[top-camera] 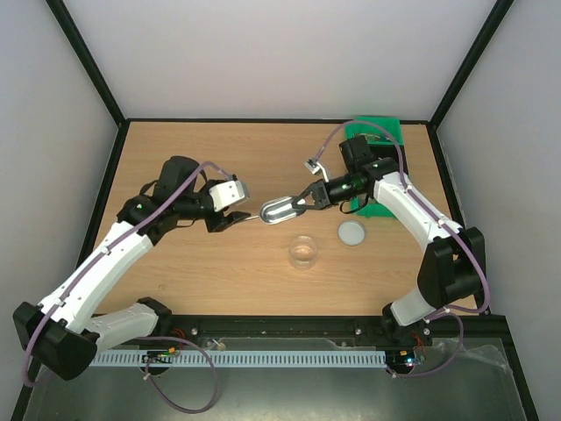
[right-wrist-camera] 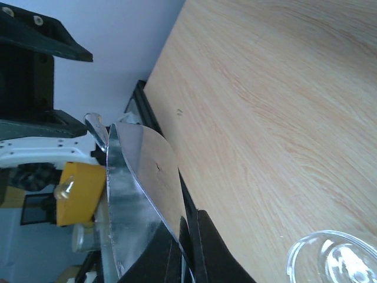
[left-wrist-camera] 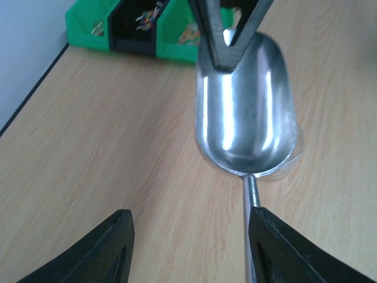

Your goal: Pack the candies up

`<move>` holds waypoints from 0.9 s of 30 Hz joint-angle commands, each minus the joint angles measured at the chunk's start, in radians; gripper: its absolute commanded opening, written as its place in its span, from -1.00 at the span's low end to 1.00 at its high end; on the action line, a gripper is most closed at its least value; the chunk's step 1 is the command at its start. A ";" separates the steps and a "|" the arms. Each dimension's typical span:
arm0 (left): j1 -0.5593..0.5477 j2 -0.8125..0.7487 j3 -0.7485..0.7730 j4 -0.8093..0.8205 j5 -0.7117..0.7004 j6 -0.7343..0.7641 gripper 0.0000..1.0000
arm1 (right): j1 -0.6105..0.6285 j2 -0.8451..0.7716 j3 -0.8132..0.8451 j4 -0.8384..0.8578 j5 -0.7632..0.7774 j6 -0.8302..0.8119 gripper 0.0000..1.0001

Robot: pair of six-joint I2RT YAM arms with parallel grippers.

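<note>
The candies (left-wrist-camera: 147, 17) show as tiny mixed-colour specks in the green bin (left-wrist-camera: 88, 35) at the table's far right, none in the jar (top-camera: 304, 252). The right gripper (top-camera: 308, 198) pinches the rim of the empty scoop (top-camera: 280, 209), apparently offering its handle (left-wrist-camera: 252, 197) to the left gripper (top-camera: 234, 215), whose jaws stand wide apart, gripping nothing.

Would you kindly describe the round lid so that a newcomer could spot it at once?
On the wooden table, look right of centre, in front of the green bin. The lid lies flat there, right of the clear jar: the only opaque white-grey disc, where the jar is see-through.
</note>
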 commanded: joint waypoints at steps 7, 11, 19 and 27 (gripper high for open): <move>0.022 0.010 -0.004 0.057 0.289 0.013 0.11 | -0.057 0.006 -0.029 0.053 -0.224 0.061 -0.97; 0.022 0.036 -0.010 0.139 0.258 0.001 0.05 | -0.073 0.033 -0.032 0.071 -0.256 0.086 -0.97; 0.019 0.062 -0.011 0.196 0.244 -0.020 -0.29 | -0.075 0.040 -0.037 0.073 -0.264 0.087 -0.97; -0.006 0.068 -0.043 0.213 0.229 -0.034 -0.49 | -0.073 0.034 -0.053 0.084 -0.272 0.097 -0.97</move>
